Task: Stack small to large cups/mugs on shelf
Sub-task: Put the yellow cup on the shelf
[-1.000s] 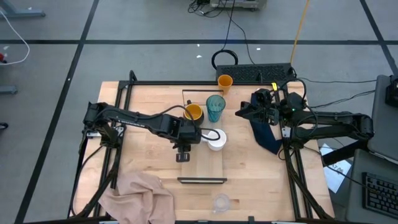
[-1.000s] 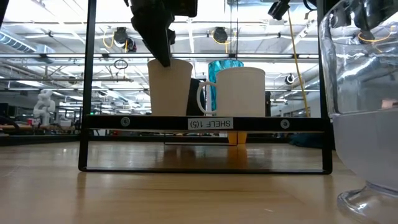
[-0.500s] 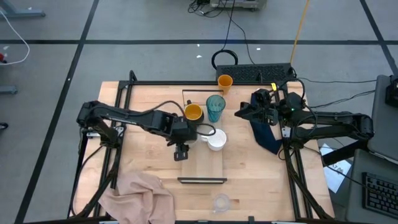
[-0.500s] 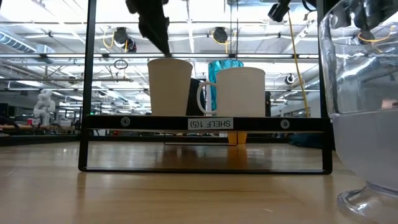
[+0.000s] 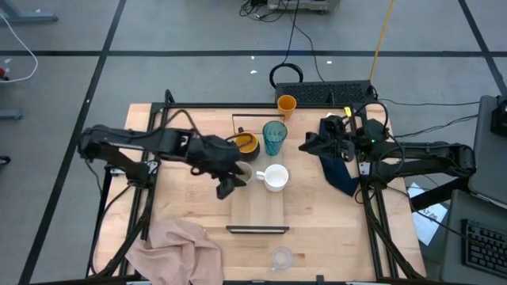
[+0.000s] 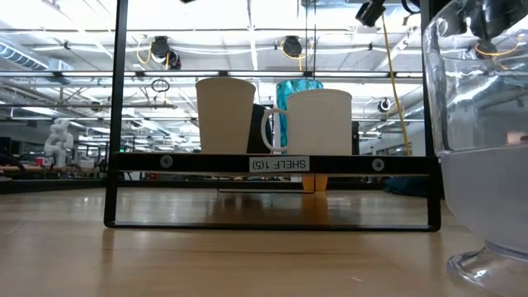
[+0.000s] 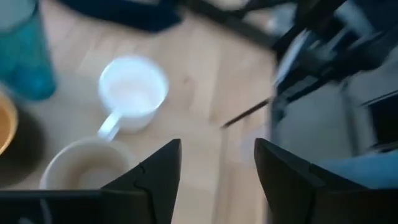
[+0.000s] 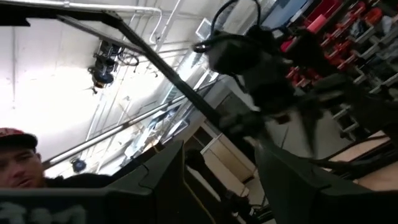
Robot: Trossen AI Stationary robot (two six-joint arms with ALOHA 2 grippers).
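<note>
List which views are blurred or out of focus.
Left wrist view: motion-smeared throughout, the white handled mug soft-edged. Low view: the tiny clear glass looms too near, unfocused. High view: sharp. Right wrist view: the background is blurred.

Low view: tiny clear glass [image 6: 487, 140] cut off by right edge; teal tumbler [image 6: 299, 87] mostly hidden behind white mug [image 6: 318, 122]. Left wrist view: beige cup [image 7: 81, 168] partly cropped, blurred.

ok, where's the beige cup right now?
High view: the beige cup stands on the shelf, just left of the white mug and in front of the dark mug.
</note>
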